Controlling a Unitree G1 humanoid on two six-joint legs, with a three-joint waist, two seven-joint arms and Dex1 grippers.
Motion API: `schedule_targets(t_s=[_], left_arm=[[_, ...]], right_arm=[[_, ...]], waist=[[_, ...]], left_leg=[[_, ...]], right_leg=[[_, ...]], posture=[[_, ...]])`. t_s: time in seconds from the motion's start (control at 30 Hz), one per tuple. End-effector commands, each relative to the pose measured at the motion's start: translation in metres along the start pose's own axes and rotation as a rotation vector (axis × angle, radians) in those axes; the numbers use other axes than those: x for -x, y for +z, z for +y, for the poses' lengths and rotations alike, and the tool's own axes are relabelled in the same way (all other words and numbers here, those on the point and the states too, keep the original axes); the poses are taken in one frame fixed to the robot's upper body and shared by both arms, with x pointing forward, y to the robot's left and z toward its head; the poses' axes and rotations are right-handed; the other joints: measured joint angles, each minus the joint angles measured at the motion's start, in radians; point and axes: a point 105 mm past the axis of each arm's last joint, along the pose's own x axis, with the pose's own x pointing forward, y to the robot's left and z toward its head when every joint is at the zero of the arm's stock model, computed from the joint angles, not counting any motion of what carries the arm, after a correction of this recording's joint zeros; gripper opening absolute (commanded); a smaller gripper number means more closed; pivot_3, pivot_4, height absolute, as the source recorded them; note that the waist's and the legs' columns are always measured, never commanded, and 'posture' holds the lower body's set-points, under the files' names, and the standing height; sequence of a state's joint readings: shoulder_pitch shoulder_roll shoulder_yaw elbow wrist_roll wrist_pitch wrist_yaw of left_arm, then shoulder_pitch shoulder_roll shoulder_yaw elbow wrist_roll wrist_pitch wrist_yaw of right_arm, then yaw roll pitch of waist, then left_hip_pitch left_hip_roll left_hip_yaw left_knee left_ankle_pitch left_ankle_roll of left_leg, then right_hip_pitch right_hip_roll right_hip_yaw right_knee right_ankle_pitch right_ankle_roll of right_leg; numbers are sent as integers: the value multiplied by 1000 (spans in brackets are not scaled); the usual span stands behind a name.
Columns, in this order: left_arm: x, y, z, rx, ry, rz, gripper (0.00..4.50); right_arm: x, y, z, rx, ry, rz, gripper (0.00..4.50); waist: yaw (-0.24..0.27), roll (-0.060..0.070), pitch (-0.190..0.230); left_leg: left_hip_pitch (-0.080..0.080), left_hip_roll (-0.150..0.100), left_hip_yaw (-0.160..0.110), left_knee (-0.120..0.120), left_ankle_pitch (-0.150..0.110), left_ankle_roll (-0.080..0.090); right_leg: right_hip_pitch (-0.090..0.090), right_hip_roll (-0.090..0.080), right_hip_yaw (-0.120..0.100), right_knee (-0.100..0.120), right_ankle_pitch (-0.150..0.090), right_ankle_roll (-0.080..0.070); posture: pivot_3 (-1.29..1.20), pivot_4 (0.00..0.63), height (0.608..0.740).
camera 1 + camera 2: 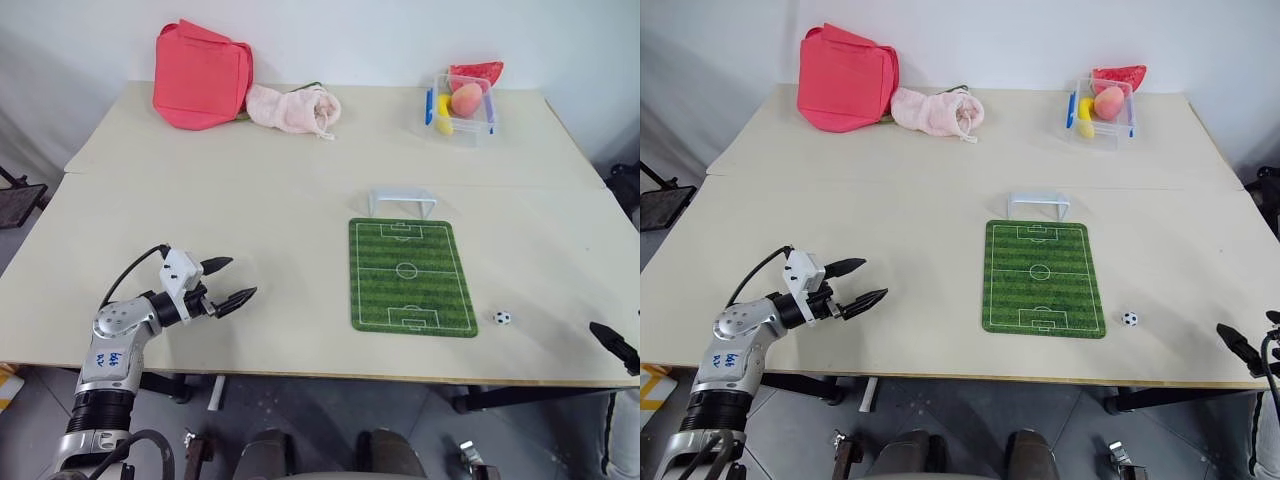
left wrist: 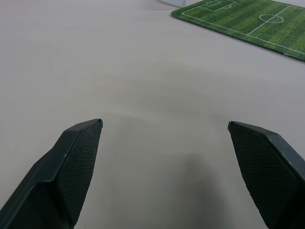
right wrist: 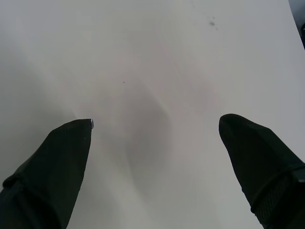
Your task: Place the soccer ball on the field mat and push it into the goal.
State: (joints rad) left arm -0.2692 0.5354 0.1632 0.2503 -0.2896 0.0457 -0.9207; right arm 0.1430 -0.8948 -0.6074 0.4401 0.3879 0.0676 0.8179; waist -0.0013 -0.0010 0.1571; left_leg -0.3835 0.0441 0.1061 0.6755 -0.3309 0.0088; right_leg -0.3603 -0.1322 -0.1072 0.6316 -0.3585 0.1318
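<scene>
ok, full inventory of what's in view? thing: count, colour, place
ball: 1, white with black patches, on table just right of mat's near corner, off the mat
mat: 1, green with white lines, table centre-right
goal: 1, white-grey, at mat's far end
box: 1, clear, far right; holds yellow and peach toy fruits, a red piece at its back
bag: 1, red, far left against the wall
pouch: 1, pink, beside bag
table: 1, cream
left gripper: jaws open, over table's near left
right gripper: jaws open, over bare table at near right edge
</scene>
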Motion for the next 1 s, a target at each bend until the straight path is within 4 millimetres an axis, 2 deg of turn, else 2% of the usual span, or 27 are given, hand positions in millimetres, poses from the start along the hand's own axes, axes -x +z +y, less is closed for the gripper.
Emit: schedule_targets(t_s=[0.03, 0.1, 0.2, 0.27, 0.37, 0.47, 0.53, 0.57, 0.77, 1.0], left_arm=[[1, 8, 9, 31, 22, -16, 4500], [0, 13, 15, 73, 82, -35, 4500], [-3, 18, 6, 36, 14, -35, 4500], [-3, 18, 8, 38, 21, -37, 4500], [-7, 23, 4, 34, -13, -47, 4500], [-14, 28, -5, 26, -89, -45, 4500], [-21, 32, -15, 13, -169, -41, 4500], [-25, 34, -21, 6, -208, -43, 4500], [-35, 42, -47, -45, -419, -41, 4500], [-37, 46, -61, -91, -562, -55, 4500]], right_arm=[[7, 12, -9, -3, -40, -50, 4469], [7, 14, -9, -3, -39, -50, 4469], [8, 21, -7, -11, -25, -42, 4469], [7, 24, -4, -14, -11, -37, 4469], [6, 32, 10, 2, 83, -8, 4469], [1, 58, 30, 31, 205, -21, 4469], [-4, 82, 51, 64, 337, -42, 4469], [-6, 87, 59, 89, 392, -32, 4469], [-16, 89, 93, 308, 650, 57, 4469], [-45, 78, 100, 453, 771, 130, 4469]], waist=[[0, 0, 0], [1, 0, 0], [1, 0, 0], [1, 0, 0], [1, 0, 0], [0, 0, 0], [-2, 1, 1], [-2, 1, 1], [9, -1, 2], [4, -1, 6]], left_leg=[[0, 0, 0, 0, 0, 0], [0, 0, 0, 0, 0, 0], [0, 0, 0, 0, 0, 0], [0, 0, 0, 0, 0, 0], [0, 0, 0, 0, 0, 0], [0, 0, 0, 0, 0, 0], [0, 0, 1, 0, 0, 0], [0, 0, 1, 1, 0, 0], [-1, 0, -1, 1, 0, 0], [-3, -5, 0, 5, -1, 1]], right_leg=[[0, 0, 0, 0, 0, 0], [0, 0, 0, 0, 0, 0], [0, 0, 0, 0, 0, 0], [0, 0, 0, 0, 0, 0], [0, 0, 0, 0, 0, 0], [0, 0, 1, 0, 0, 0], [0, 0, 1, 0, 0, 0], [0, 1, 1, 0, 0, 0], [0, 2, 0, 0, 0, 0], [0, 1, 0, -2, 1, 1]], posture=[[0, 150, 740], [0, 150, 740], [0, 150, 740], [0, 150, 740], [0, 150, 740], [0, 150, 740], [0, 150, 740], [0, 150, 740], [0, 150, 740], [0, 150, 740]])
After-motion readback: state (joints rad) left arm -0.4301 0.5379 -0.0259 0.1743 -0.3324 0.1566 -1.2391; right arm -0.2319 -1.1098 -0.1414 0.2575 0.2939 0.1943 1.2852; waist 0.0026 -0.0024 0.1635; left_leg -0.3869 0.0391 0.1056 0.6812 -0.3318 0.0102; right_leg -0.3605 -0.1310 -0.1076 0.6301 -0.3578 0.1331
